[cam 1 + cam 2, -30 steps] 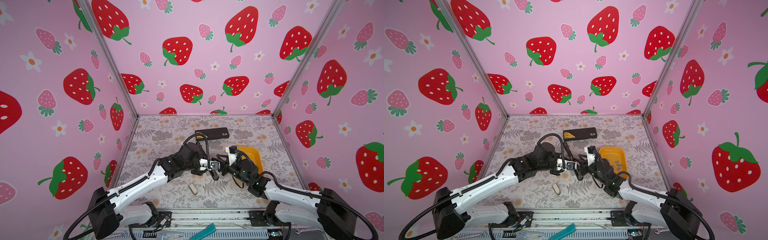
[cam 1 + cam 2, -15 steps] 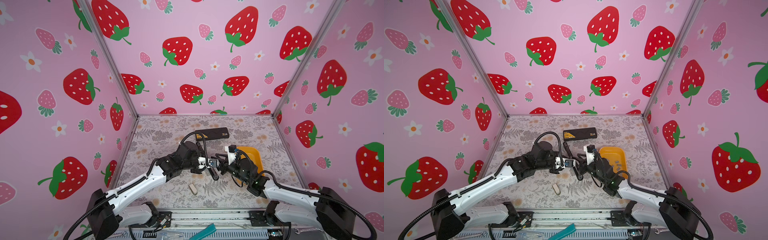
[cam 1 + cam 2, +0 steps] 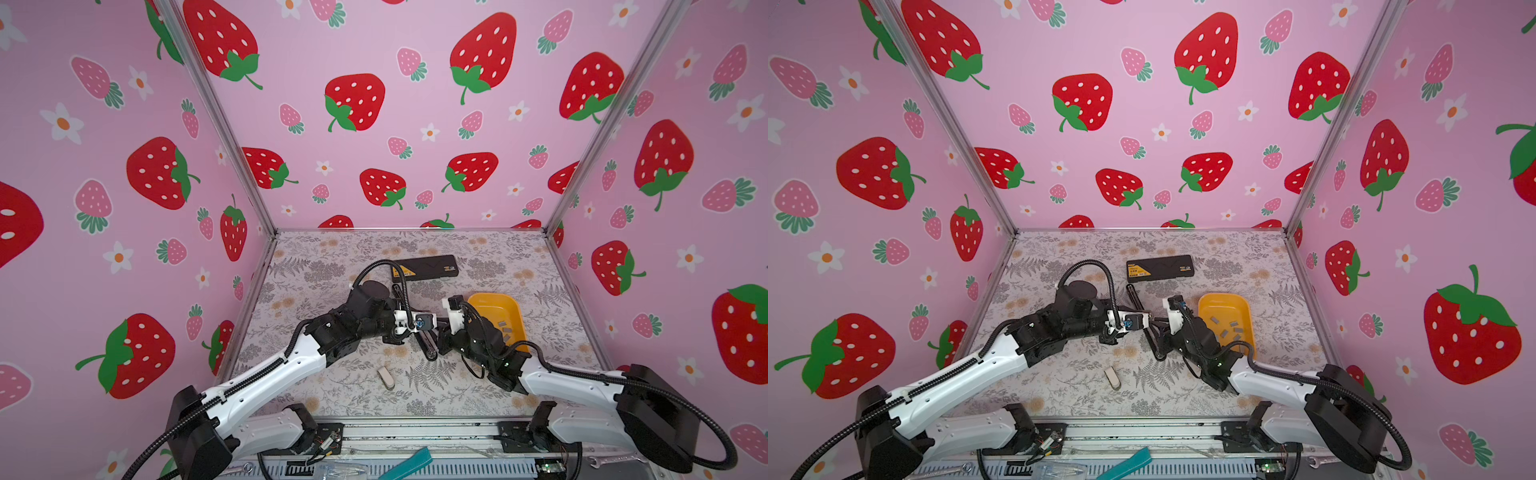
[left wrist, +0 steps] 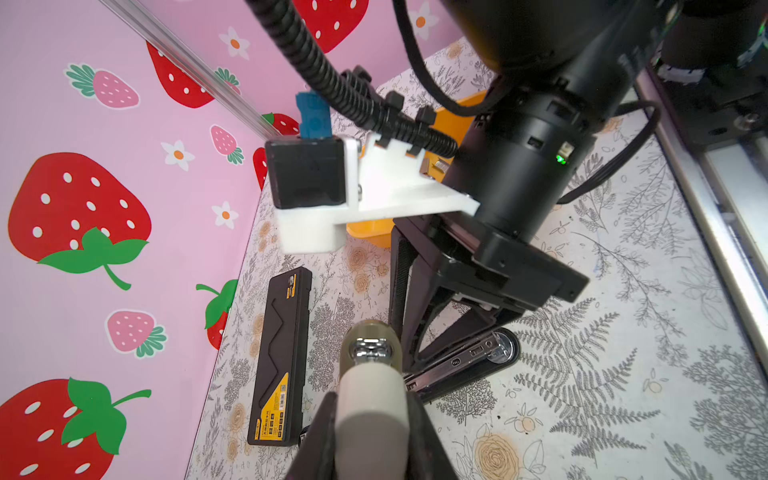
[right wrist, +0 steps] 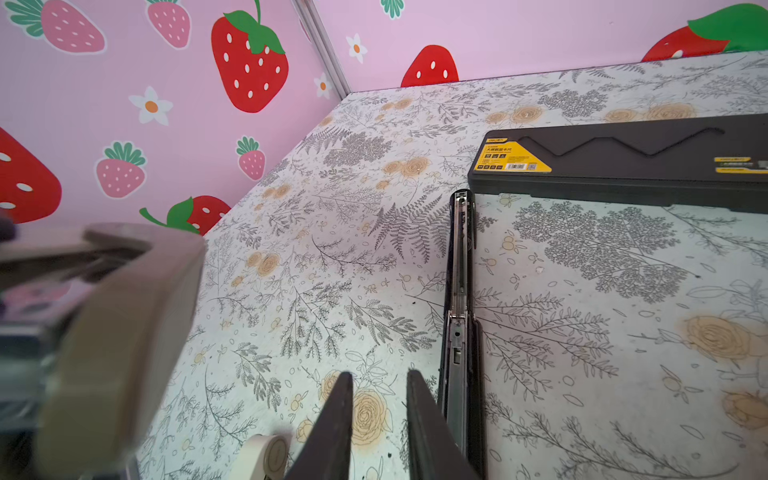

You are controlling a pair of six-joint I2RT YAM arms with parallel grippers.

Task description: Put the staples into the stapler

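1. The black stapler [image 5: 457,299] lies opened flat on the floral mat [image 5: 291,291], its steel channel bare. Loading looks not yet begun.
2. The staples [image 3: 1224,333], tiny flat grey strips, sit in the glossy yellow tray [image 3: 1208,299].
3. The right gripper [image 5: 378,374] has its fingers narrowly parted and empty, beside the stapler. The left gripper [image 4: 370,419] pinches a pale cylinder [image 4: 372,390] with a chrome collar.
4. The likely next move: close the right gripper at the pale cylinder held by the left.

White shells and black joints clad the left arm [image 3: 270,376] and right arm [image 3: 569,382], each trailed by a ribbed black cable [image 3: 370,266]. A white bracket [image 4: 395,191] carries a black camera block [image 4: 307,174]; a green light [image 4: 560,159] glows; the right pincer [image 5: 378,374] ends in black wedges.
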